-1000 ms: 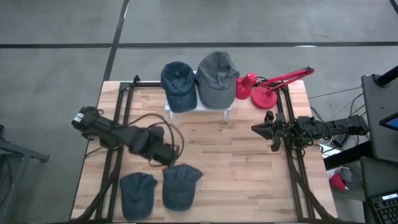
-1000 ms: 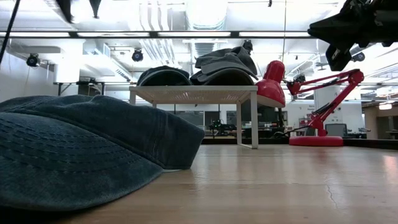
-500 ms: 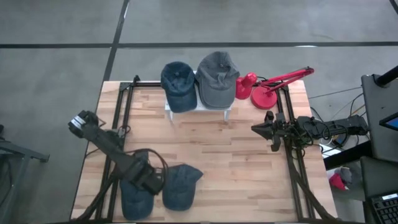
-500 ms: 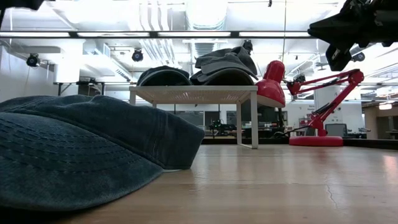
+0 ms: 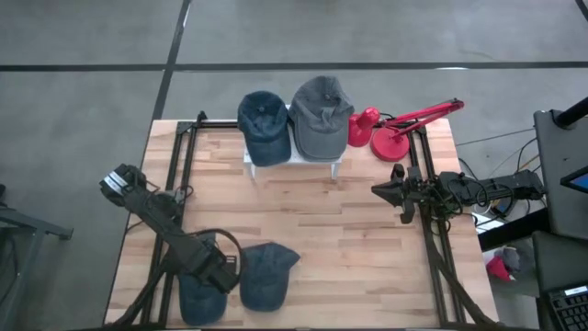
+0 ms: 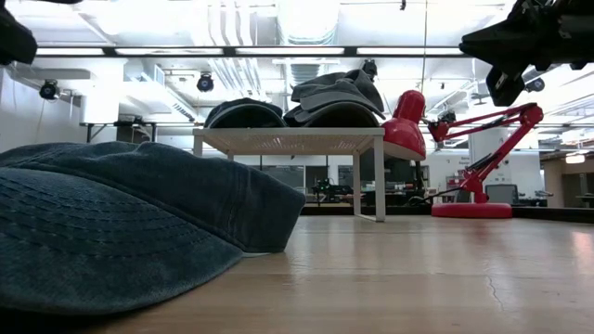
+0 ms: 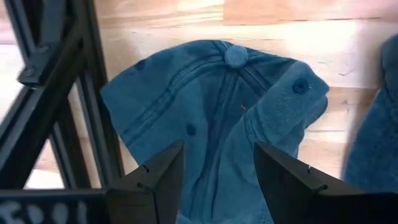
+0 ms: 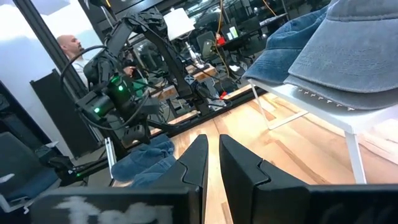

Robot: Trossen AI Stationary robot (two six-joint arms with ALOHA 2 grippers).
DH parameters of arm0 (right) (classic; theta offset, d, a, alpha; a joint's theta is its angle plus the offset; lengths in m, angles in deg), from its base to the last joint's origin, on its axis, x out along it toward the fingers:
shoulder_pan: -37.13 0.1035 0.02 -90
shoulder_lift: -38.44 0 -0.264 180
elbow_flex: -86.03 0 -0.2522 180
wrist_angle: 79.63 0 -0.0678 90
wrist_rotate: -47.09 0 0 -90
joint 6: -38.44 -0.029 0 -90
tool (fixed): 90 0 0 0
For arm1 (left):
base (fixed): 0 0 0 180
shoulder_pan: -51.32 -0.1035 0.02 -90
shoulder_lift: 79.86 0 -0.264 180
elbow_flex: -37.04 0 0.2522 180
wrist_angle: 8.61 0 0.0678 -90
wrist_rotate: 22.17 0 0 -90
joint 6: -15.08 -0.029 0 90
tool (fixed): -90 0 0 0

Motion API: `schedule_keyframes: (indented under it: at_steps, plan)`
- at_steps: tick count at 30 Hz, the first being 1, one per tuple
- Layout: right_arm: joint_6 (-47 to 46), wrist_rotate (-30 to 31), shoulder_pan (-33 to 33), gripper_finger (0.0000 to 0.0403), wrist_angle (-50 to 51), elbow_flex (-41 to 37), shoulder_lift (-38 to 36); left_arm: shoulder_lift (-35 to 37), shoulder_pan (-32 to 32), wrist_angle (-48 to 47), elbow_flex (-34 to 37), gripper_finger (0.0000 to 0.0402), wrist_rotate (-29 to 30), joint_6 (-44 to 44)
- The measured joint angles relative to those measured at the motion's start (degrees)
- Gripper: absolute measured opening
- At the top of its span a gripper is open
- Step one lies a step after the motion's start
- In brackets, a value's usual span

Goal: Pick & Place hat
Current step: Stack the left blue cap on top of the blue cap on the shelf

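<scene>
Two blue denim hats lie on their brims and crowns at the table's near edge: a left hat (image 5: 197, 300) (image 7: 211, 118) and a right hat (image 5: 268, 274). One of them fills the low view's left (image 6: 121, 223). My left gripper (image 5: 220, 276) (image 7: 217, 186) is open and points down over the left hat's crown; I see no touch. On a white stand (image 5: 337, 163) at the far edge rest another blue hat (image 5: 264, 124) and a grey hat (image 5: 322, 115). My right gripper (image 5: 375, 190) (image 8: 213, 155) waits shut at the table's right side, raised.
A red desk lamp (image 5: 390, 133) stands at the far right corner beside the stand. Black frame rails (image 5: 175, 184) run along the table's left and right sides. Bare wood (image 5: 340, 239) lies between the stand and the near hats. A person (image 8: 68, 46) shows in the room beyond.
My left gripper has swung from the table's middle toward the near left corner and come down over the left blue hat, staying open. The hats have not moved.
</scene>
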Motion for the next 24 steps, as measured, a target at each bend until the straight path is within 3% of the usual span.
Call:
schedule_keyframes:
  at_steps: [14,24]
  plan:
    - [0.15,-0.04,0.0,0.0038,0.04,0.0,0.0,0.0,2.76,2.31,2.89,0.0197,-0.08,3.53]
    - [0.15,-0.15,0.01,0.0038,0.04,0.0,0.0,0.0,4.45,10.56,8.9,0.0197,-0.71,4.67]
